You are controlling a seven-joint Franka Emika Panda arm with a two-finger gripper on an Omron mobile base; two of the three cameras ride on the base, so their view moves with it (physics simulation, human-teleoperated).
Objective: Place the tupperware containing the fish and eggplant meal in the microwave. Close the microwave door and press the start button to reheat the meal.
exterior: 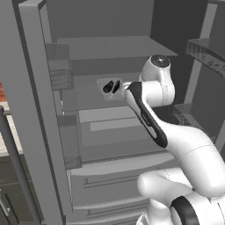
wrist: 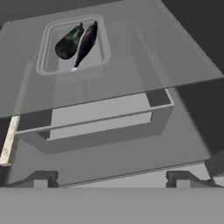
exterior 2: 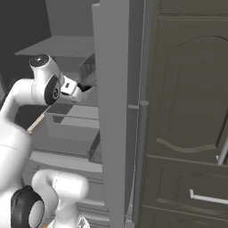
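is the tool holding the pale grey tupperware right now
No, the pale grey translucent tupperware sits on a grey shelf, well ahead of the open tool, whose fingertips touch nothing.

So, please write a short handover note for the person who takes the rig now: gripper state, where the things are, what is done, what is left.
Gripper: open, empty, aimed at the tupperware from a short way back.
Tupperware: lies on a grey shelf, not held. The fish and eggplant meal is inside it.
Done: nothing of the task can be confirmed; the container is not gripped.
Left: grasp the tupperware, place it in the microwave, close the door, press start. I cannot identify the microwave in these views.
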